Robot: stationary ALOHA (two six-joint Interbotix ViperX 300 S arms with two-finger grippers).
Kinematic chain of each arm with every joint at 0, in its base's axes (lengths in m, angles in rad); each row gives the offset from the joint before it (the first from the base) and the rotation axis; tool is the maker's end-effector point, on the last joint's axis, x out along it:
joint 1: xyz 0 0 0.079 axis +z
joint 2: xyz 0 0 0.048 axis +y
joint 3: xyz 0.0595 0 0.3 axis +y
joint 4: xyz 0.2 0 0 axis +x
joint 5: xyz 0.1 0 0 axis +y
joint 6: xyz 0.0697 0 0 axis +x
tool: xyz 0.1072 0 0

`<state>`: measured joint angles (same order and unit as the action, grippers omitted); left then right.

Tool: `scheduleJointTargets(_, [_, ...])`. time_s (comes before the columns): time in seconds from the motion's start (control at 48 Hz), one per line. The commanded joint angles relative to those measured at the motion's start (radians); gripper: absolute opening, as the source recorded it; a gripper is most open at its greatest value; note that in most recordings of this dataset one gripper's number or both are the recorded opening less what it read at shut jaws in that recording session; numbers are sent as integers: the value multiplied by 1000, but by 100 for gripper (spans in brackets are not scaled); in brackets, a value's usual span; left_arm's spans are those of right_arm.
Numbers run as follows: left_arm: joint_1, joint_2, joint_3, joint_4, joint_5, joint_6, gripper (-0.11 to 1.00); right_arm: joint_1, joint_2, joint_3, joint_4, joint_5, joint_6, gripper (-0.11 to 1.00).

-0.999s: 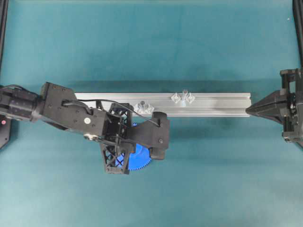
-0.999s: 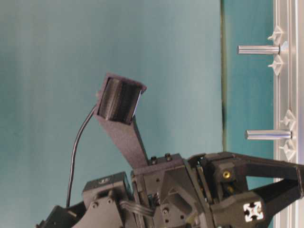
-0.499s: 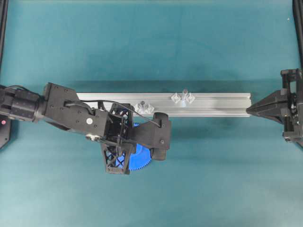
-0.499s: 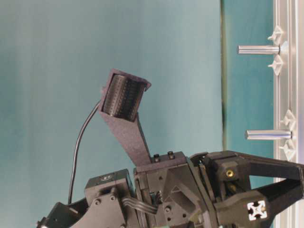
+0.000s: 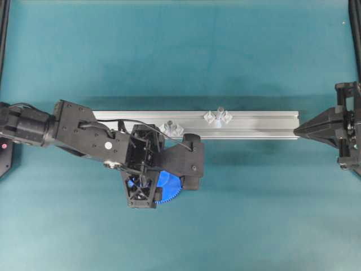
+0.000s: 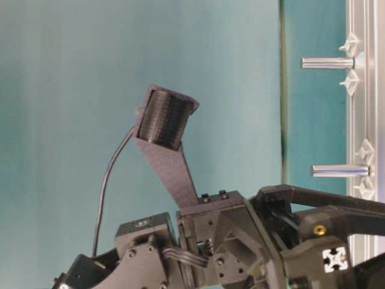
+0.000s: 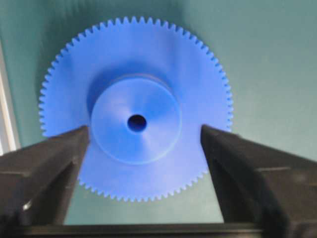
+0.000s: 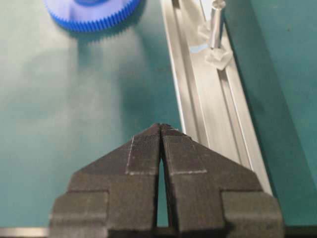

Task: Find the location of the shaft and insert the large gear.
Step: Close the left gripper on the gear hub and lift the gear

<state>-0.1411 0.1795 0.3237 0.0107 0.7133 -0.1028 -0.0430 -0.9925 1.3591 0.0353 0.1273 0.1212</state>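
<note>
The large gear (image 7: 133,64), a flat blue toothed disc with a raised hub, lies on the teal mat. My left gripper (image 7: 143,133) points down over it and is open, one black finger on each side of the hub without clamping it. From overhead, the left gripper (image 5: 145,169) hides most of the large gear (image 5: 168,191). The shaft (image 5: 219,113) stands upright on the aluminium rail (image 5: 265,124) between two clear pieces, up and to the right of the gear. It also shows as the shaft (image 8: 215,25) and the shaft (image 6: 328,62). My right gripper (image 5: 296,132) is shut and empty at the rail's right end.
A second pin (image 5: 169,126) with clear pieces stands on the rail just above the left wrist, seen also as the second pin (image 6: 340,171). The left arm's camera mount (image 6: 165,120) sticks up. Black frame posts run along the mat's left and right edges.
My left gripper's jaws have gone from shut to wide open around the gear hub. The left wrist has sunk slightly toward the gear. The right arm has not moved.
</note>
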Motion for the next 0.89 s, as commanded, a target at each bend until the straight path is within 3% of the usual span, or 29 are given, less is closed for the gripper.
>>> scheduleJointTargets(0.0, [-5, -14, -21, 3, -5, -3, 94, -3, 6, -9, -2, -3, 11, 2])
scheduleJointTargets(0.874, [14, 48, -21, 6, -29, -5, 93, -3, 5, -6, -2, -3, 11, 2])
